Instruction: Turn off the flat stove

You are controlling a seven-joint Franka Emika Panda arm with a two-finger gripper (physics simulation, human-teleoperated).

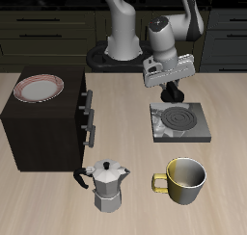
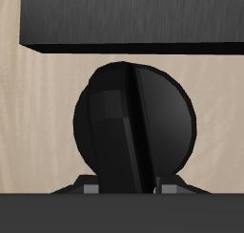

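Note:
The flat stove (image 1: 179, 125) is a low grey slab behind the mug, and its round spiral coil (image 1: 178, 116) looks dark. Its black knob (image 2: 135, 124) fills the wrist view as a round disc with a raised ridge across it. My gripper (image 1: 175, 94) hangs straight down at the stove's back edge, right over the knob. Only small grey bits of the fingertips (image 2: 91, 187) show, one on each side of the ridge, so the jaws look apart. Whether they touch the knob is hidden.
A tall dark brown box (image 1: 46, 123) with bar handles carries a red-rimmed plate (image 1: 41, 87). A metal moka pot (image 1: 109, 187) and a yellow mug (image 1: 183, 179) stand near the front edge. The stove's flat slab (image 2: 124, 17) lies just in front of the knob.

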